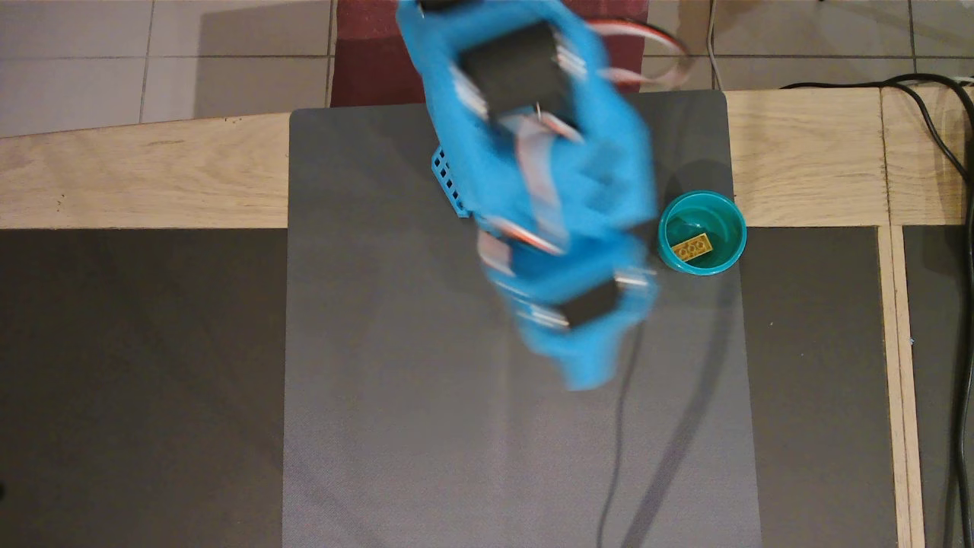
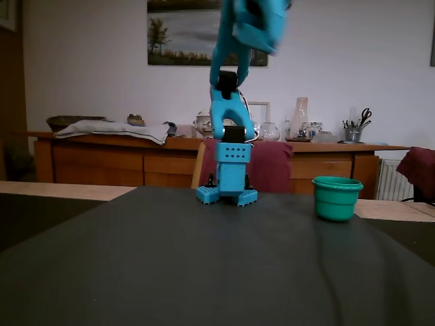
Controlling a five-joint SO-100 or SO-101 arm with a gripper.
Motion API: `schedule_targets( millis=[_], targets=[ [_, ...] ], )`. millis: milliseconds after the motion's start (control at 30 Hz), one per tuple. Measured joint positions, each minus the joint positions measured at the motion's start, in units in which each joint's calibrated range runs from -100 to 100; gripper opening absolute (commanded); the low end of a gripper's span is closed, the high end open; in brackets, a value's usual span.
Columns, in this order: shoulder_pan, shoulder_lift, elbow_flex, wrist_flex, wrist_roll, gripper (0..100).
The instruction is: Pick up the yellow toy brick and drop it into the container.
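The yellow toy brick point(image 1: 692, 247) lies studs up inside the teal-green cup point(image 1: 723, 257), which stands at the right edge of the grey mat. In the fixed view the cup point(image 2: 336, 198) stands right of the arm's base, and its wall hides the brick. The blue arm is raised and blurred by motion. Its gripper end point(image 1: 584, 374) hangs over the mat left of and nearer than the cup, apart from it. Blur hides how the jaws stand, and nothing shows in them. In the fixed view the arm's top point(image 2: 257, 24) runs to the upper edge, with the fingers not made out.
The grey mat point(image 1: 426, 426) covers the middle of the wooden-framed table point(image 1: 137, 179). The arm's blue base point(image 2: 228, 191) stands at the mat's far side. A black cable point(image 1: 960, 228) runs along the right edge. A sideboard and a red chair stand behind the table.
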Motion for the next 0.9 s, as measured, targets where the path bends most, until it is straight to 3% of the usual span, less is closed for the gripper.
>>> schedule_targets(
  millis=[167, 333, 667, 900],
  targets=[
    [11.21, -8.92, 3.81, -0.09, -3.60, 0],
    [13.96, -16.23, 13.23, -1.50, -4.39, 0],
    [14.03, -36.04, 51.65, -24.55, -4.55, 0],
    [13.96, -48.02, 73.31, -35.20, -4.55, 0]
  ],
)
